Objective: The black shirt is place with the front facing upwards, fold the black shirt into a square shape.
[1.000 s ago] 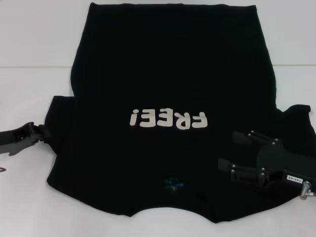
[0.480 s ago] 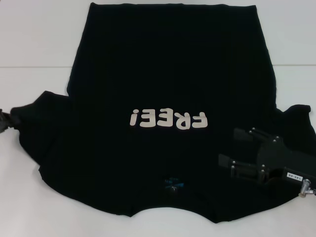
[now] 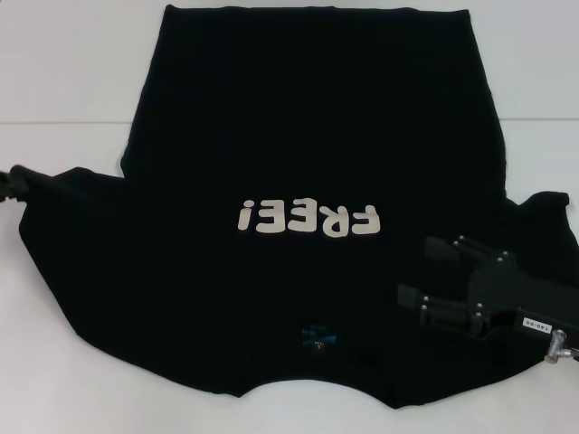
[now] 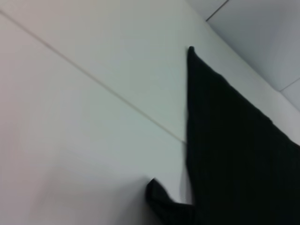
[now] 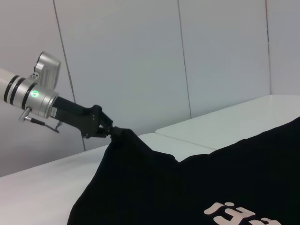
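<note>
Left tool [image 5: 108,132] pinches the limp, light black shirt [image 3: 308,181] by its sleeve tip, right tool [image 3: 412,271] gapes open over the upper chest — corners and hems look like the best holds on the counter [image 3: 63,72].

White table [image 3: 63,72]; black shirt [image 3: 308,108] spread front-up across it.

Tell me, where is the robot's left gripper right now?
In the head view, the left gripper is at the far left edge, pinching the black shirt's sleeve tip and holding it up above the white table.
</note>
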`<state>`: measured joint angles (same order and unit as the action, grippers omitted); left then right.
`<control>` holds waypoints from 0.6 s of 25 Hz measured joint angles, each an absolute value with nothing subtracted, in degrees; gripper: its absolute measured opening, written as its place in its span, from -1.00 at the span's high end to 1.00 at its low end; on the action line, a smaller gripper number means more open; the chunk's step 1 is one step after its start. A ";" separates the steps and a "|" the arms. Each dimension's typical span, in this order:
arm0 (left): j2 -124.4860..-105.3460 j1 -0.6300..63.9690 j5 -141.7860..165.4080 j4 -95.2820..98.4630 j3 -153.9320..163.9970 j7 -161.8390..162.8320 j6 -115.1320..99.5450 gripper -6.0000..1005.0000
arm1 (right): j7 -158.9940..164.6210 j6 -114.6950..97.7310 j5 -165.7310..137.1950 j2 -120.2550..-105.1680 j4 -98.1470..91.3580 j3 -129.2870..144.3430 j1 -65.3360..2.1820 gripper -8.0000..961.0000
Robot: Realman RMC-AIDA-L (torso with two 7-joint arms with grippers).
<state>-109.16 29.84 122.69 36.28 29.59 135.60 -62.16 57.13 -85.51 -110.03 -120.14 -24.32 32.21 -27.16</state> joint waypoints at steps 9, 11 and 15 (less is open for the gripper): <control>-110.11 32.75 121.97 39.10 29.52 137.25 -69.27 0.91 | 57.12 -85.45 -110.04 -120.15 -23.53 32.30 -27.46 -0.90; -110.75 33.69 121.34 39.57 29.61 137.30 -70.90 0.91 | 57.12 -85.38 -110.04 -120.14 -23.46 32.27 -27.50 -0.90; -112.44 35.56 121.13 39.79 30.56 136.69 -73.10 0.90 | 57.12 -85.33 -110.04 -120.14 -22.93 32.34 -27.51 -0.90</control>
<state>-112.44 35.56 121.13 39.79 30.56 136.69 -73.10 57.12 -85.33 -110.04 -120.14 -22.94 32.34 -27.51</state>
